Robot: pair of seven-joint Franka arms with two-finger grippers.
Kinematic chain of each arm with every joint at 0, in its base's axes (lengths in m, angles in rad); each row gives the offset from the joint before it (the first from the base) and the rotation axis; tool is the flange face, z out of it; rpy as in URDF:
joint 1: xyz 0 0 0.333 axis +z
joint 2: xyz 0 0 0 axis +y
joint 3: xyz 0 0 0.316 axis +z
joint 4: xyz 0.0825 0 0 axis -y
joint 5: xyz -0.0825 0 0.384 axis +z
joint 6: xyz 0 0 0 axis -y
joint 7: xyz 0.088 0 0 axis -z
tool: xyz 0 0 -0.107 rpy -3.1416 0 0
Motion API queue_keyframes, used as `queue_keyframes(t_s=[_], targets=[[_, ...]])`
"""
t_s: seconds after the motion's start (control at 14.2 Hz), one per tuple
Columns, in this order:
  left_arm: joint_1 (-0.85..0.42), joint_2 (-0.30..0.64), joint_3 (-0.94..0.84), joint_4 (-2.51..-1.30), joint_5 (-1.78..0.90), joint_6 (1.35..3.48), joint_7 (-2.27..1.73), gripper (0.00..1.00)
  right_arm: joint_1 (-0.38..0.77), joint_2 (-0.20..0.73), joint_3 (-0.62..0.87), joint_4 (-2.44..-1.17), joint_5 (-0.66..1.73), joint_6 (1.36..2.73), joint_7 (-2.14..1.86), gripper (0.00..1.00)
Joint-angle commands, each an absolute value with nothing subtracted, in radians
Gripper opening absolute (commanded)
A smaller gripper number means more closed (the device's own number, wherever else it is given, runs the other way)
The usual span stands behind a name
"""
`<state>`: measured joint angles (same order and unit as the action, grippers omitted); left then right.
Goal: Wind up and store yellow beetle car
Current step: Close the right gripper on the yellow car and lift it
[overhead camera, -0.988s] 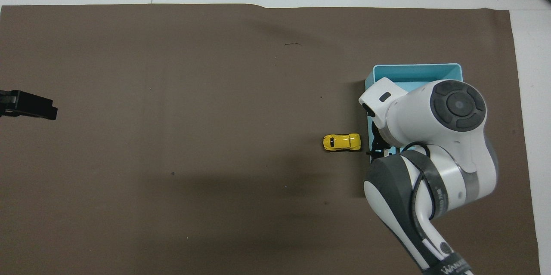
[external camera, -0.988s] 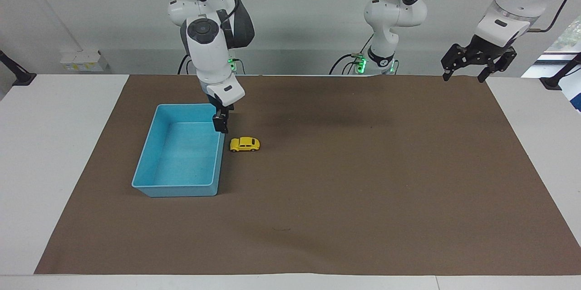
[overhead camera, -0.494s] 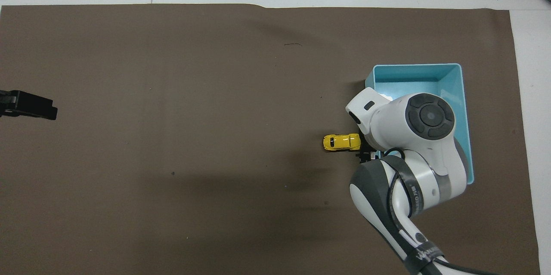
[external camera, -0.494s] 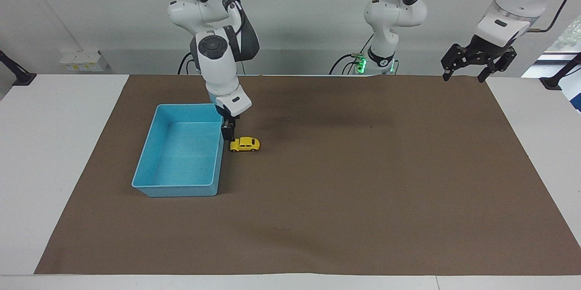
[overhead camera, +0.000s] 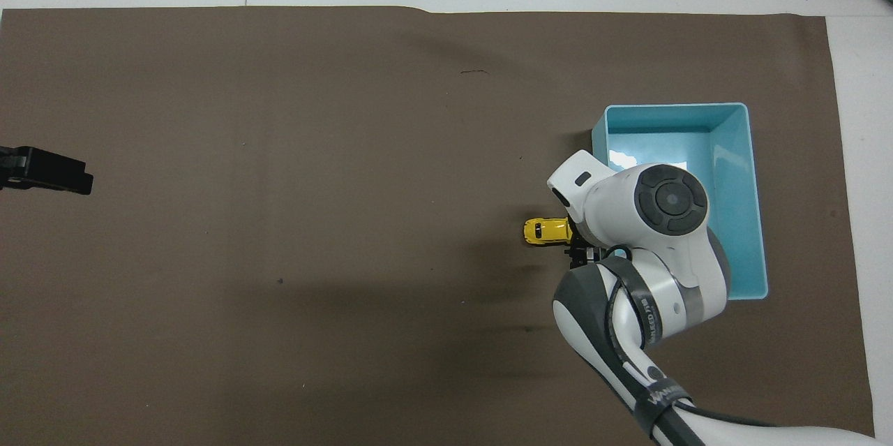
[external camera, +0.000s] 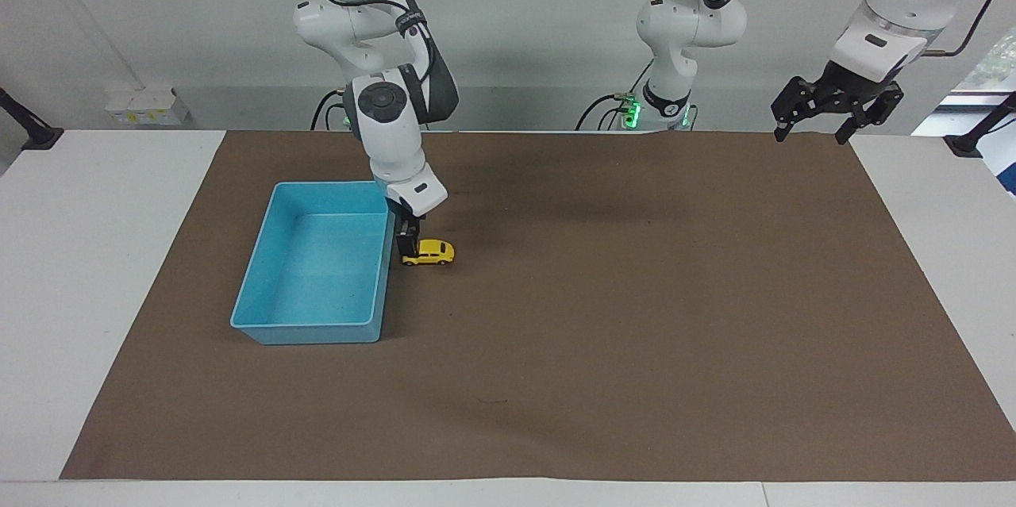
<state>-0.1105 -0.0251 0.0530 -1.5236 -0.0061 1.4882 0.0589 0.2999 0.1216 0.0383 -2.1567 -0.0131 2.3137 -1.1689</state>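
- Yellow beetle car sits on the brown mat, just beside the light blue bin, on the side toward the left arm's end.
- Right gripper is low over the car's bin-side end, fingers apart; contact is hard to judge, probably none yet.
- Risk: a descending finger could nudge the car or clip the bin wall, since the gap is tight.
- Open mat lies toward the left arm's end for rolling.
- Left gripper waits with fingers apart over the mat's side edge.
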Motion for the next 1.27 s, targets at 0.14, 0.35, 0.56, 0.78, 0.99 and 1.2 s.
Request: queue_keyframes(t_s=[0.14, 0.35, 0.56, 0.78, 0.99, 1.2], targets=[[-0.106, -0.023, 0.048, -1.511, 0.008, 1.468, 0.048, 1.0, 0.324, 0.17, 0.035, -2.178, -0.006, 2.402, -1.16, 1.0], [-0.106, -0.023, 0.048, -1.511, 0.008, 1.468, 0.048, 1.0, 0.325, 0.17, 0.034, -2.178, -0.008, 2.401, -1.161, 0.9], [-0.106, -0.023, 0.048, -1.511, 0.008, 1.468, 0.048, 1.0, 0.325, 0.182, 0.034, -2.178, -0.009, 2.407, -1.163, 0.83], [-0.106, -0.023, 0.048, -1.511, 0.008, 1.468, 0.048, 1.0, 0.325, 0.186, 0.034, -2.178, -0.009, 2.407, -1.163, 0.68], [-0.106, -0.023, 0.048, -1.511, 0.008, 1.468, 0.048, 1.0, 0.33, 0.186, 0.034, -2.178, -0.009, 2.407, -1.161, 0.44], [-0.106, -0.023, 0.048, -1.511, 0.008, 1.467, 0.048, 1.0, 0.333, 0.186, 0.034, -2.175, -0.009, 2.404, -1.161, 0.15]])
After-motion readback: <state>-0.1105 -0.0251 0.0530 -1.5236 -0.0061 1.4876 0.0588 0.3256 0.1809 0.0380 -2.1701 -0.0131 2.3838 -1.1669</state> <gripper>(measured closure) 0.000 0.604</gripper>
